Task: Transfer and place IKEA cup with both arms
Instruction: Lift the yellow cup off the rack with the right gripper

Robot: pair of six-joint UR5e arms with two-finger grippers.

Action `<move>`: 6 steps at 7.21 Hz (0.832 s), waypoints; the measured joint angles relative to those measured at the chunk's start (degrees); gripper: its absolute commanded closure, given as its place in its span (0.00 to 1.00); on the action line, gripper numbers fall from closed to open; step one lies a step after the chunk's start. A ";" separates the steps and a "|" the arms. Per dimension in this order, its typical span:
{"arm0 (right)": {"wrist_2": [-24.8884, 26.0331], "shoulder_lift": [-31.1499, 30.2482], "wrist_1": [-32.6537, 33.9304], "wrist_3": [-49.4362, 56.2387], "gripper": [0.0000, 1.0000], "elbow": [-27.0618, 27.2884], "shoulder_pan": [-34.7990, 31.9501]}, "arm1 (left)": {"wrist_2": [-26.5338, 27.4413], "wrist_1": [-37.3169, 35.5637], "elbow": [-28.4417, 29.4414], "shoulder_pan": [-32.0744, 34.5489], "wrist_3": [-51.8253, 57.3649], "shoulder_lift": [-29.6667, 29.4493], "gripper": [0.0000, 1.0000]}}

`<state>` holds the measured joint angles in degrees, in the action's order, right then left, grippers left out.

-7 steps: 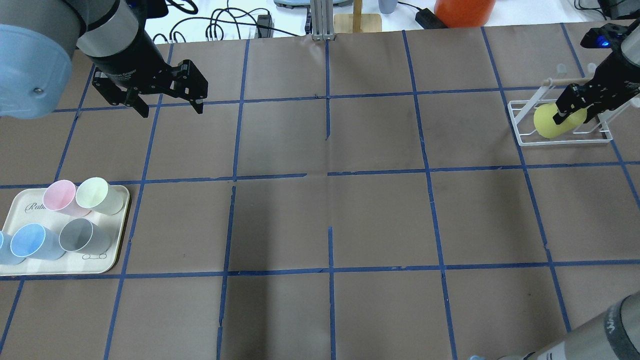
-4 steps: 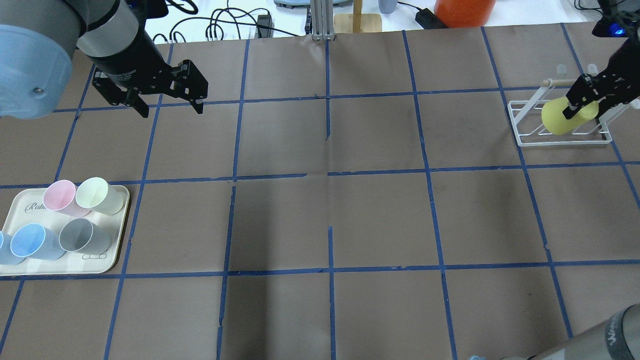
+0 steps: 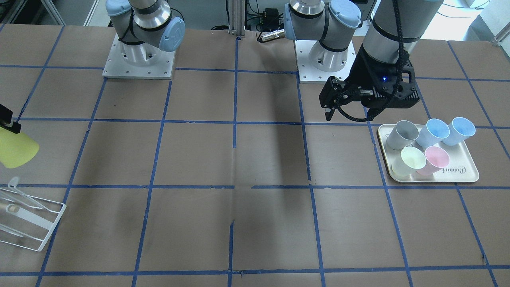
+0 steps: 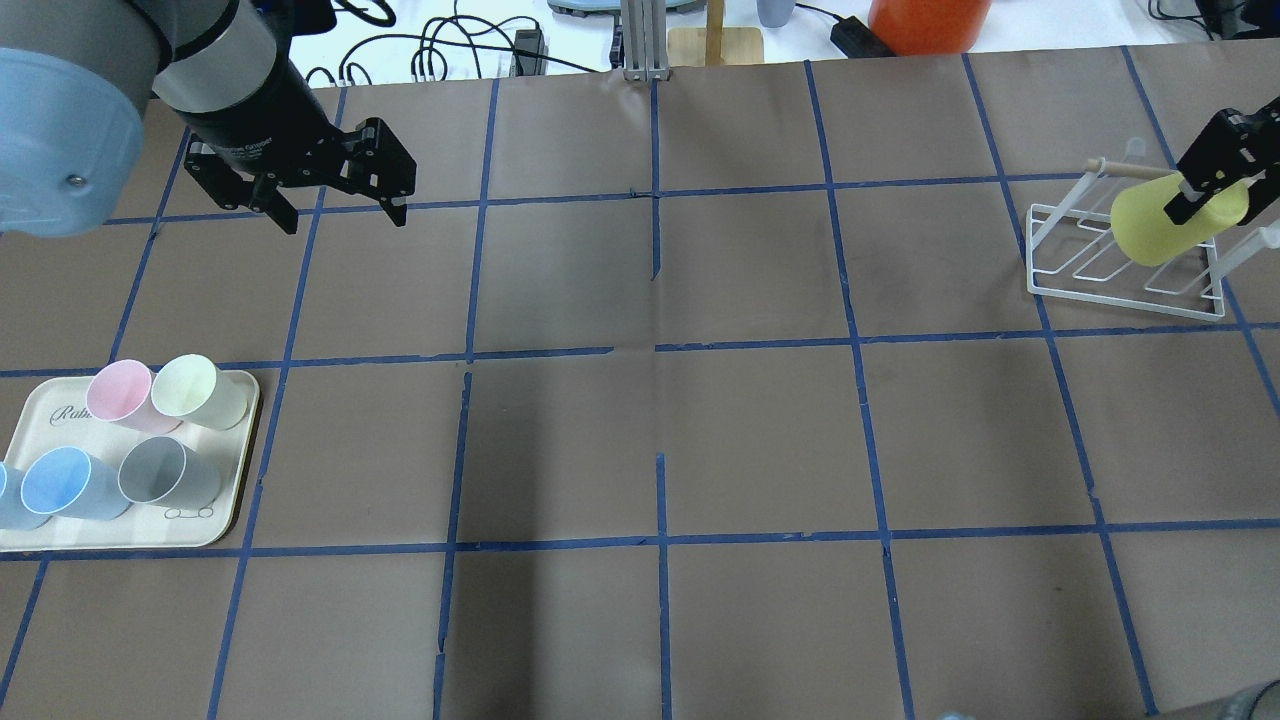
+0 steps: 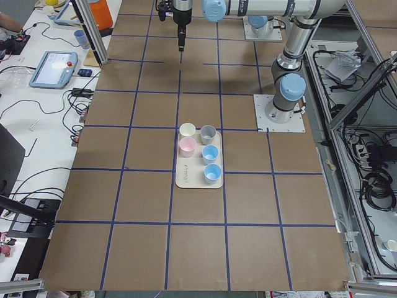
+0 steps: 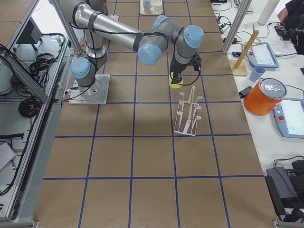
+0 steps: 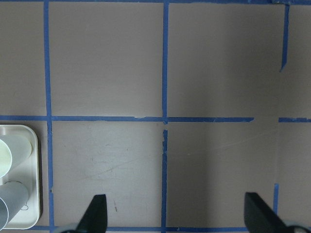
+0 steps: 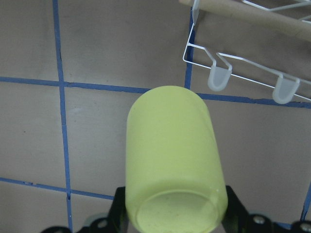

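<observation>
The yellow IKEA cup [image 4: 1160,228] hangs tilted in the air over the white wire rack [image 4: 1120,278], clear of its pegs. My right gripper [image 4: 1212,188] is shut on the cup near its base. The right wrist view shows the cup [image 8: 172,155] bottom first between the fingers, with the rack's pegs [image 8: 218,77] beyond it. In the front view the cup [image 3: 16,149] is at the left edge, above the rack [image 3: 34,223]. My left gripper [image 4: 345,220] is open and empty above the far left of the table; its fingertips [image 7: 97,213] show wide apart.
A cream tray [image 4: 215,525] at the near left holds pink [image 4: 120,392], pale cream [image 4: 195,388], grey [image 4: 160,472] and blue [image 4: 65,482] cups. Cables, an orange container [image 4: 925,22] and a wooden stand lie beyond the far edge.
My right gripper has lifted the yellow cup up off the rack and carried it right and away from the rack base. The left arm has not moved.
</observation>
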<state>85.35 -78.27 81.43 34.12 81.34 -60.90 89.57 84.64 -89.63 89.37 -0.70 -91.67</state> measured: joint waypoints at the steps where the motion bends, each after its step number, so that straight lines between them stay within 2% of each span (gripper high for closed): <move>1: -0.62 -0.80 -1.13 0.04 0.88 -0.07 -0.17 | -0.35 0.00 0.14 -0.12 0.00 0.08 0.00; 2: -2.80 -1.45 -1.90 0.06 0.89 -0.10 -0.90 | -2.86 0.02 0.51 -0.60 0.00 0.35 0.00; 3: -6.18 -1.78 -2.21 0.05 0.89 -0.12 -2.46 | -7.62 0.05 0.81 -1.98 0.00 0.66 0.00; 4: -10.56 -1.91 -2.29 0.02 0.89 -0.11 -4.65 | -14.15 0.07 0.82 -4.39 0.00 0.92 0.00; 6: -21.82 -1.91 -2.38 -0.01 0.89 0.06 -8.99 | -32.89 0.08 0.11 -8.90 -0.13 1.07 0.00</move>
<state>63.53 -80.18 79.04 34.10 81.40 -69.89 56.67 84.72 -89.52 80.48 -0.83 -90.59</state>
